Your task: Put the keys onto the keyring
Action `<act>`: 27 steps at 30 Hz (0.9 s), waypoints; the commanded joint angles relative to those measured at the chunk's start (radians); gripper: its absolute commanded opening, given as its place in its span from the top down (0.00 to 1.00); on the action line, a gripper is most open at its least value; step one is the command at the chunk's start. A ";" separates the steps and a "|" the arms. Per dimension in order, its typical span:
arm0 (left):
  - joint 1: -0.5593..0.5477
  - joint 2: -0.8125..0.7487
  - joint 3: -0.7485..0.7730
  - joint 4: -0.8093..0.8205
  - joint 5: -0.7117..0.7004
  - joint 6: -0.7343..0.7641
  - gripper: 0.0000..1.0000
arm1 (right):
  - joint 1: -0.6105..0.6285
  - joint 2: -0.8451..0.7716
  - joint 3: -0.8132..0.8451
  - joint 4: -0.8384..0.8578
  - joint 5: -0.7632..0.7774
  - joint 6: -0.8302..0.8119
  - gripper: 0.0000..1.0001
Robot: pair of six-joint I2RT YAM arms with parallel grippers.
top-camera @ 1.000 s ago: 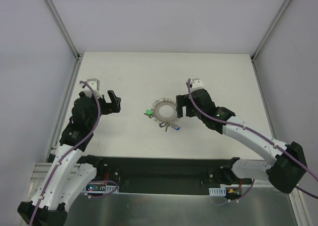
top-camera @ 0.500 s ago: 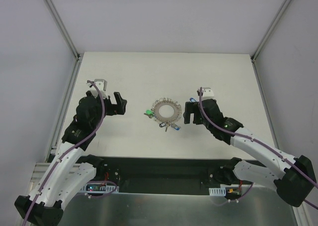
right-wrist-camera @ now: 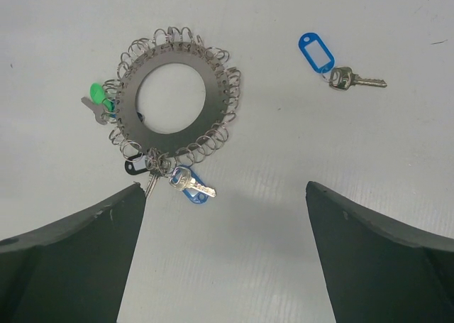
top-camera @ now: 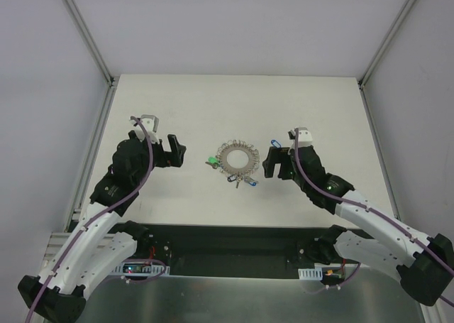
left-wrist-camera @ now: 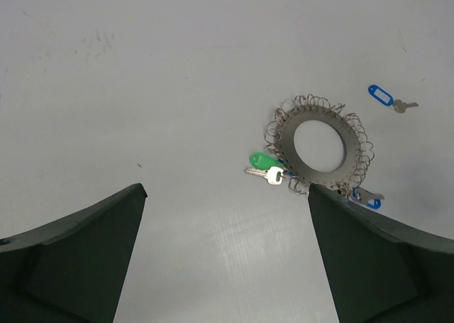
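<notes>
The keyring (top-camera: 235, 160) lies flat mid-table, a grey disc with an open centre and wire loops round its edge (right-wrist-camera: 172, 99) (left-wrist-camera: 320, 147). On its loops hang a green-tagged key (right-wrist-camera: 98, 96) (left-wrist-camera: 266, 163), a dark-tagged key (right-wrist-camera: 135, 165) and a blue-tagged key (right-wrist-camera: 190, 184). Another blue-tagged key (right-wrist-camera: 326, 60) (top-camera: 274, 144) lies loose on the table, apart from the ring. My left gripper (top-camera: 179, 152) (left-wrist-camera: 225, 195) hovers open to the ring's left. My right gripper (top-camera: 272, 160) (right-wrist-camera: 225, 188) hovers open just right of the ring, beside the loose key. Neither holds anything.
The white tabletop (top-camera: 177, 103) is bordered by metal rails, one at the left edge (top-camera: 99, 138), and by pale walls. The arm bases and a black strip (top-camera: 234, 248) run along the near edge.
My right gripper has pulled back from the ring toward the near right, and the loose blue-tagged key now shows beside it. My left gripper has shifted a little right, toward the ring.
</notes>
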 commanded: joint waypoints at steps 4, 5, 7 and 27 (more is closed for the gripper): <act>-0.007 -0.041 -0.015 0.033 -0.016 0.012 0.01 | -0.003 -0.050 -0.004 0.030 0.006 0.018 0.01; -0.007 -0.044 -0.015 0.034 -0.010 0.010 0.01 | -0.003 -0.054 -0.004 0.033 0.007 0.021 0.01; -0.007 -0.050 -0.015 0.033 -0.001 0.003 0.01 | -0.003 -0.060 -0.006 0.035 0.016 0.024 0.01; -0.038 -0.029 -0.014 0.033 0.044 -0.004 0.01 | -0.003 0.212 -0.024 0.231 -0.088 0.076 0.22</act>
